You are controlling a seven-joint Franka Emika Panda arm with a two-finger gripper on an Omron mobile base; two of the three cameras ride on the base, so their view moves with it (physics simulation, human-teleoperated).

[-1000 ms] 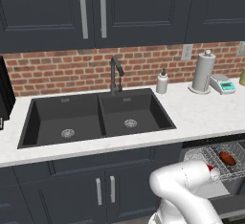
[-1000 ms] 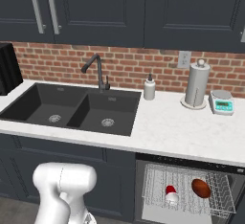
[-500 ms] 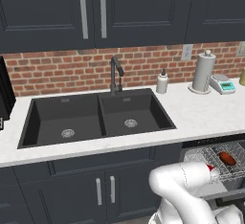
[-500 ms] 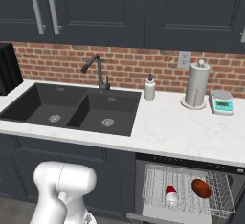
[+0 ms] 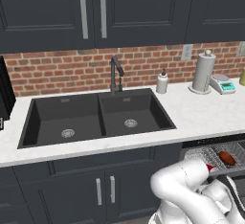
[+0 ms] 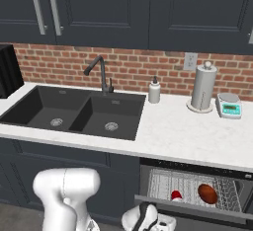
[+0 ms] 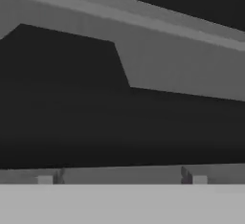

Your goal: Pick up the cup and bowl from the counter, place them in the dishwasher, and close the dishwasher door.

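I could not tell my gripper's state; the flat dark grey dishwasher door (image 6: 197, 211) might slip when pushed.

cup: small, red, white rim (image 6: 176, 195), in the dishwasher (image 6: 192, 190) rack, left part
bowl: dark reddish-brown (image 6: 207, 193), tilted, right of cup
dishwasher door: partly open (image 6: 197, 215)
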